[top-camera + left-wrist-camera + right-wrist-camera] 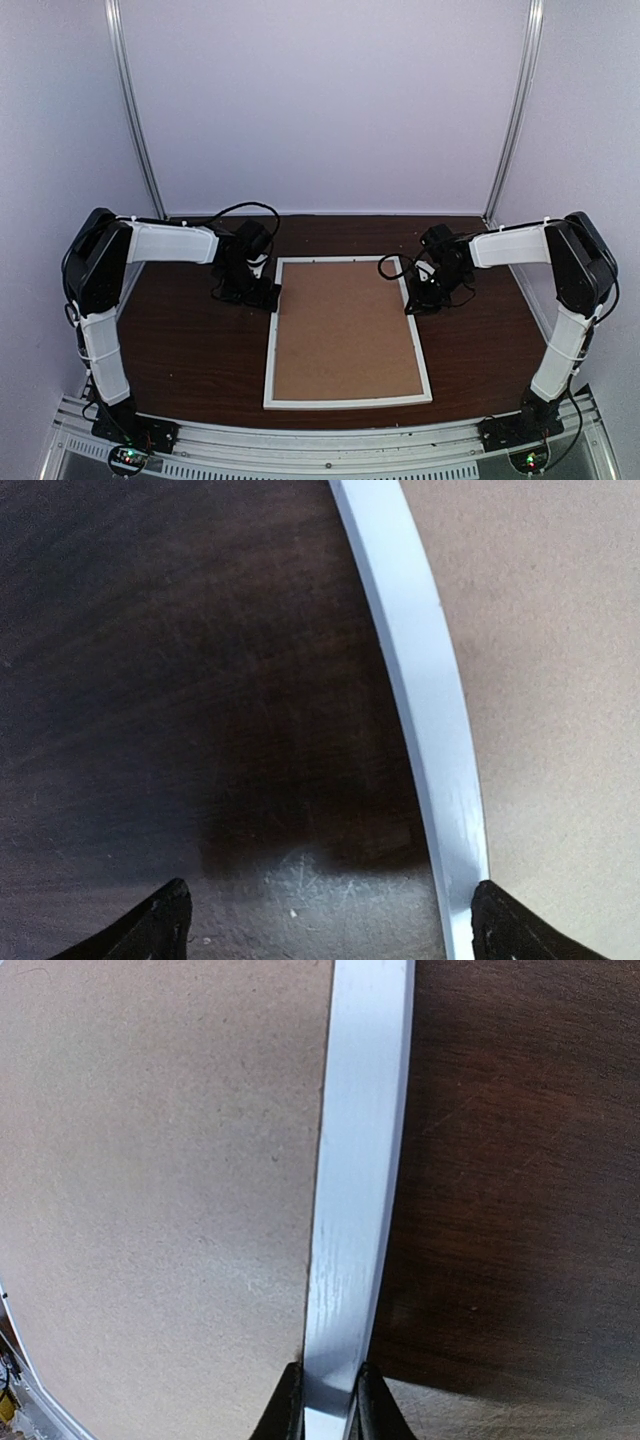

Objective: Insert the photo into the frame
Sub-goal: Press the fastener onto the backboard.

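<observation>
Nearest the right wrist camera, the right gripper is seen closed narrowly on the white rim of the frame, with one fingertip pressed to each side of the rail. This pinch is judged to be for steadying or shifting the frame. The left gripper is held spread wide and empty, with the opposite rim between its fingers above the table. The frame is laid flat mid-table, back upward, with its brown board filling the opening. The photo is nowhere shown, and whether it lies beneath the board cannot be told.

No text, label or number readable, frame included
</observation>
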{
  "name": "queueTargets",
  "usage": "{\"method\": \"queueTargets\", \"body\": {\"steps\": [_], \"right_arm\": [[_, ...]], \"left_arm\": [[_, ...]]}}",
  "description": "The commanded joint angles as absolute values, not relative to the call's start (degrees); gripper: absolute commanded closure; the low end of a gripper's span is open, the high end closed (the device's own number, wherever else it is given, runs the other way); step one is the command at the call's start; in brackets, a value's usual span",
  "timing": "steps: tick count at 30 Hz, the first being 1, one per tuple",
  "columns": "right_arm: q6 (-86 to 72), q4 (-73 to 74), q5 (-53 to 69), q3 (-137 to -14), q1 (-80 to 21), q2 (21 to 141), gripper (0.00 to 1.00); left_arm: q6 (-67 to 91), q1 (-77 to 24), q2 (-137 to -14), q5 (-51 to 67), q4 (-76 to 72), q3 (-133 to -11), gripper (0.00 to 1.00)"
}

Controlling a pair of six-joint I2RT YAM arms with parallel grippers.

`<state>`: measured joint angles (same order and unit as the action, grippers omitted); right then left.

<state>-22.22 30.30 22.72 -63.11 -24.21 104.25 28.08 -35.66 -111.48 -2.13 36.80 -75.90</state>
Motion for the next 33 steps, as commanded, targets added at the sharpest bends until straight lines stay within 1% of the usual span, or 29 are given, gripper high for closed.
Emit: {"method": "queueTargets", "body": {"steps": [1,15,33], "right_arm": [[-20.4,30.1,22.1,-63.3,-24.6,104.9,0.93],[-20.6,30.3,22.4,-63.8,-24.6,104.9,0.94],[-21.2,29.8,22.8,-63.4,-24.6,104.9,0.94]], "left_arm": [[27.4,-35.4,-112.3,-0.4,38.4,-77.1,0.02],[30.3,-35.9,-112.9,3.9,36.1,-73.8,0.02],[31.1,-37.4,-115.8,4.8,34.6,-74.1,0.02]]}}
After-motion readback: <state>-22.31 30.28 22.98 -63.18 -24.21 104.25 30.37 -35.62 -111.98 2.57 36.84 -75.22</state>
